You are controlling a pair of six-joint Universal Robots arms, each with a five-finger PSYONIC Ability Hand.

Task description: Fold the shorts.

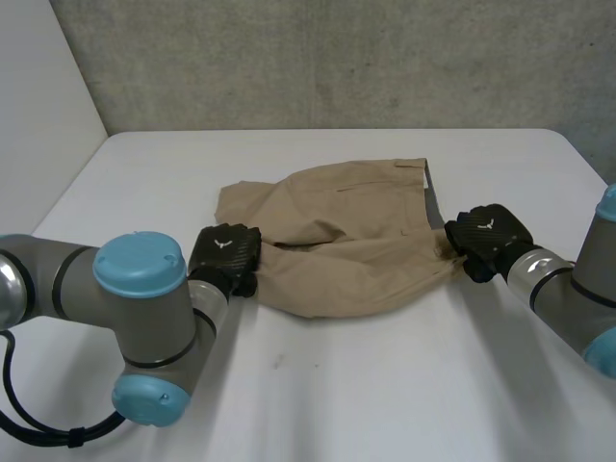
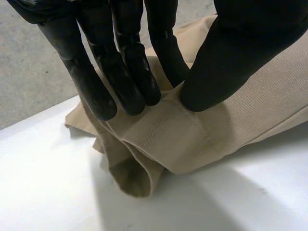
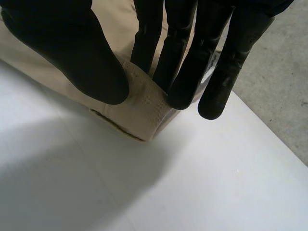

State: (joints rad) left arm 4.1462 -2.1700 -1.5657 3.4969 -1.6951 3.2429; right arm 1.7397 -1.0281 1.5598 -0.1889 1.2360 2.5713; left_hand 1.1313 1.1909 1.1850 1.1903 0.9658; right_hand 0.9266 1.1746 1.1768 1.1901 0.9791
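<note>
Tan shorts (image 1: 337, 231) lie crumpled in the middle of the white table (image 1: 385, 385), the waistband toward the right. My left hand (image 1: 225, 256) is at the near leg hem on the left side. Seen from the left wrist, its fingers (image 2: 120, 82) and thumb pinch a fold of the tan hem (image 2: 163, 139). My right hand (image 1: 489, 239) sits at the near waistband corner on the right. In the right wrist view the thumb and fingers (image 3: 185, 72) pinch the tan corner (image 3: 139, 110) between them, lifted a little off the table.
A grey concrete wall (image 1: 337, 58) rises behind the table's far edge. Bare white tabletop lies in front of the shorts and on both sides of them.
</note>
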